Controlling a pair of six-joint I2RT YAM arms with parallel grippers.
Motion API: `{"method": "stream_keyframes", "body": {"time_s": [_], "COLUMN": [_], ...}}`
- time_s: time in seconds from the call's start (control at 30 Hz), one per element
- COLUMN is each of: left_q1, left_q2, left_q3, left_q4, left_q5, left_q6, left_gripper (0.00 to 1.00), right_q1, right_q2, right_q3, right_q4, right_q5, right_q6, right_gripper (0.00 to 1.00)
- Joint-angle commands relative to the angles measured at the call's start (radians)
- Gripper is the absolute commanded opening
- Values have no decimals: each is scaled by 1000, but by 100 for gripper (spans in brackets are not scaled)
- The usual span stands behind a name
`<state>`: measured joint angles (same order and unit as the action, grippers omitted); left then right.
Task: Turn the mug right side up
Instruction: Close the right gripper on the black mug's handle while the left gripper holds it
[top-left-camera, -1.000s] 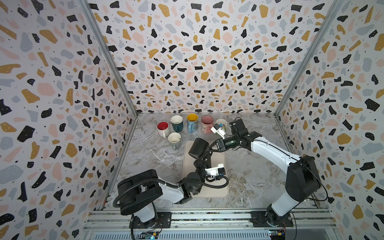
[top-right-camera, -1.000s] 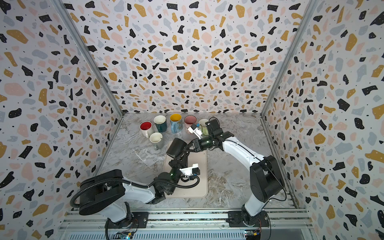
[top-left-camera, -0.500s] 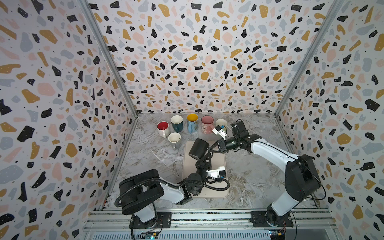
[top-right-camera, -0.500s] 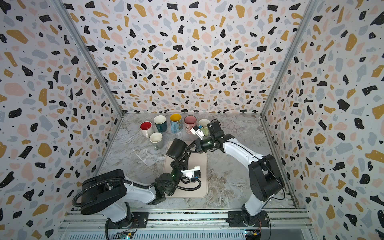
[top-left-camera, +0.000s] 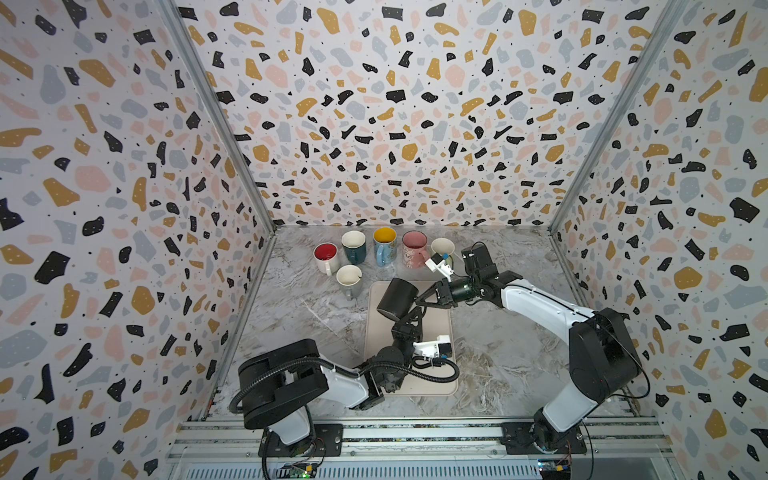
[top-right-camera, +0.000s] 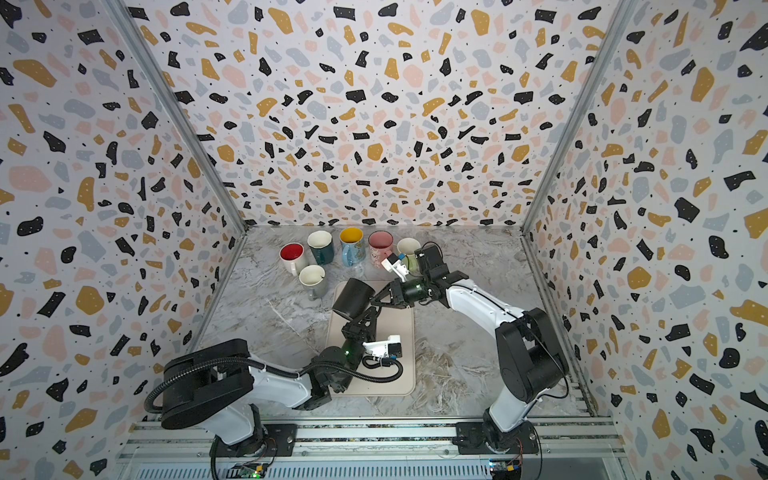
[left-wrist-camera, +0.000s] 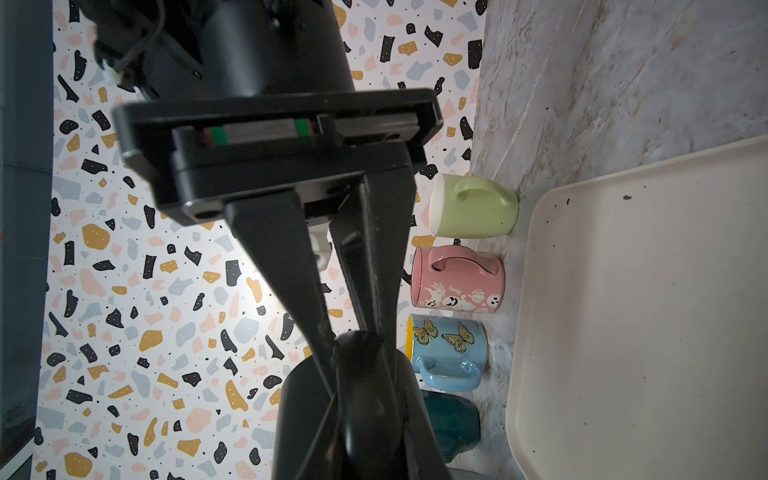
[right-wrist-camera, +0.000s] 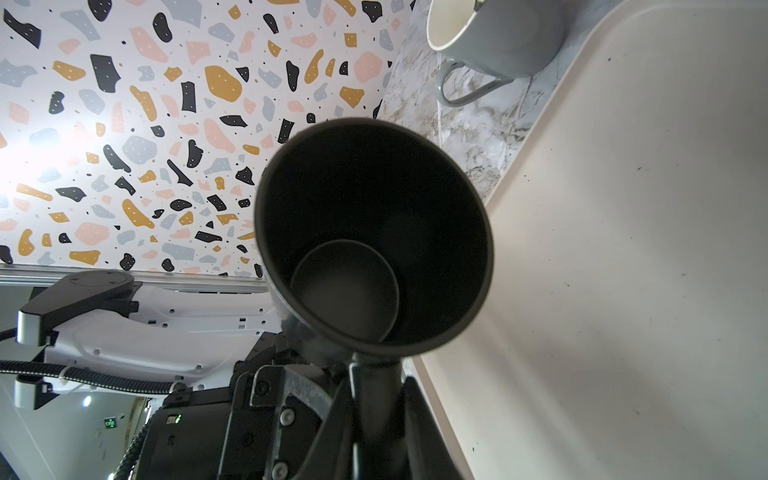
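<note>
A black mug (top-left-camera: 397, 298) (top-right-camera: 353, 297) hangs tilted above the beige tray (top-left-camera: 436, 316) (top-right-camera: 399, 328), its base down and to the left. My left gripper (top-left-camera: 409, 318) (top-right-camera: 365, 318) reaches up from below and is shut on the mug's handle. My right gripper (top-left-camera: 419, 300) (top-right-camera: 376, 300) comes in from the right, its jaws closed on the same handle. In the right wrist view the mug's open mouth (right-wrist-camera: 374, 232) faces the camera, with the handle pinched in my right gripper (right-wrist-camera: 376, 399). In the left wrist view my right gripper (left-wrist-camera: 353, 336) meets the handle above the mug (left-wrist-camera: 307, 415).
Upright mugs stand in a row at the back: red (top-left-camera: 325, 253), teal (top-left-camera: 354, 245), blue (top-left-camera: 384, 245), pink (top-left-camera: 414, 248) and pale green (top-left-camera: 442, 248). A grey mug (top-left-camera: 349, 278) stands at the tray's far left corner. Patterned walls close three sides.
My right gripper has stayed at the black mug, and its jaws have closed on the handle. The left gripper and mug have hardly moved.
</note>
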<state>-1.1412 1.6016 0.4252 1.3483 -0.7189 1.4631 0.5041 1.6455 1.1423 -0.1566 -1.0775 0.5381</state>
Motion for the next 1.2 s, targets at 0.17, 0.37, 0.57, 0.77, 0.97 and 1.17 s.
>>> {"method": "stream_keyframes", "body": {"time_s": [0.17,0.37,0.57,0.77,0.97,1.17], "left_q1": [-2,-3,-5,-5,-5,-5], "left_q2": [-27,-31,-38,-37,-37,-46], "left_q3": [39,33,25,19,9,4], "left_q4": [497,497,498,498,498,498], "left_q5": [-8,-18,-24,-42,-72,-94], "left_q6": [1,8,11,16,21,16], "left_gripper": [8,16,25,34,45,50], "right_q1": [19,10,1,-8,-13,-23], "right_q2": [-50,-57,-63,-72,-80,-85], "right_q3": [-58,-76,-88,-100,-105,-99], "right_q4": [99,138,160,201,226,244], "right_q5": [7,20,36,31,31,40], "right_q6": [31,58,74,102,116,125], "right_gripper": [0,0,0,0,0,0]}}
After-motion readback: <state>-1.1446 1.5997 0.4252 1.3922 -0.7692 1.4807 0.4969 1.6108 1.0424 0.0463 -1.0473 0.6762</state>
